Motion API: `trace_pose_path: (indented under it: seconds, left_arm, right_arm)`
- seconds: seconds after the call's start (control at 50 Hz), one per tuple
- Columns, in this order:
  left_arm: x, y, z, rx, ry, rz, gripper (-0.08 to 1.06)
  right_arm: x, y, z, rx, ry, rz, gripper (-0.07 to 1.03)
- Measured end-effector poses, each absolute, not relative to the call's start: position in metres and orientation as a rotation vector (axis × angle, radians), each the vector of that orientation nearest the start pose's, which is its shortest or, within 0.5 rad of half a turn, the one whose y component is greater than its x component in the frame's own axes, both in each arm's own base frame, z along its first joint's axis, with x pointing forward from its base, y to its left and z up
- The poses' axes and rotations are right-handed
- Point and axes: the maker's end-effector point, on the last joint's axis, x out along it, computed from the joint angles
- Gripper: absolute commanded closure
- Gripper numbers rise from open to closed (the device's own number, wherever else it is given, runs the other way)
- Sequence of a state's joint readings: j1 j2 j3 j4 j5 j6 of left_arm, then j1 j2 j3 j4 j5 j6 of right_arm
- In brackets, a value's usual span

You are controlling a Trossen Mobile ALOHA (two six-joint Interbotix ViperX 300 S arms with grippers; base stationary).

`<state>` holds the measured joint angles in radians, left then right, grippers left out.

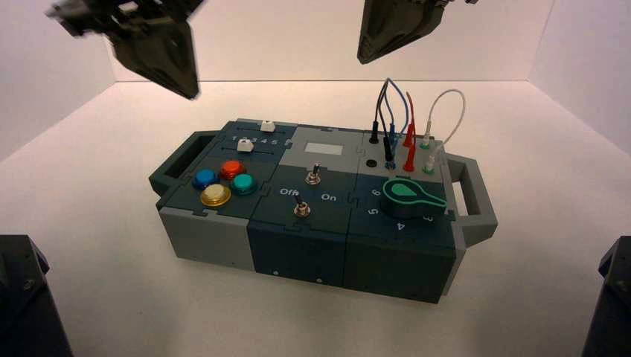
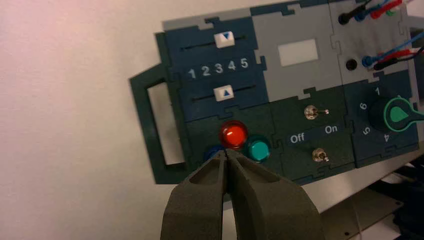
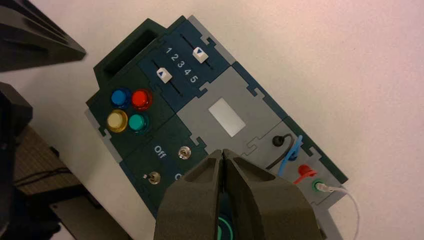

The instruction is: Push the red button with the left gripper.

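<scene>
The left gripper (image 2: 227, 156) fills the lower middle of its wrist view, jaws together, pointing near the red button (image 2: 233, 134). The right gripper (image 1: 366, 53) hangs upper middle, jaws together.

Box (image 1: 223, 245): matt plastic panels in grey and dark blue-green were noted. Red button (image 2: 234, 134): glossy, translucent plastic dome. Toggle switches (image 2: 311, 112): shiny metal. Left tool (image 2: 226, 156): matt, finely grained dark plastic fingers (image 2: 200, 200). Surface (image 1: 97, 223): smooth, matt white.
</scene>
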<state>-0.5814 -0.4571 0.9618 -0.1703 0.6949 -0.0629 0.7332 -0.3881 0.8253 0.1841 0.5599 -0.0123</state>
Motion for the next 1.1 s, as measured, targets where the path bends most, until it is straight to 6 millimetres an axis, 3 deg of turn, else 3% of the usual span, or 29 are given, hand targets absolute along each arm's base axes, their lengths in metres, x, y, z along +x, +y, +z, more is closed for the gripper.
trace_pose_path:
  seconds: [0.12, 0.38, 1.1]
  left_arm:
    - [0.192, -0.169, 0.095, 0.121, 1.277, -0.513, 1.01]
    - [0.189, -0.175, 0.067, 0.145, 1.356, -0.500, 1.01]
    - [0.194, -0.177, 0.043, 0.170, 1.404, -0.475, 1.01]
  right_arm:
    - [0.217, 0.218, 0.149, -0.202, 1.016, 0.685, 0.98]
    - [0.212, 0.212, 0.143, -0.214, 1.023, 0.683, 0.98]
    - [0.212, 0.212, 0.149, -0.207, 1.001, 0.687, 0.98]
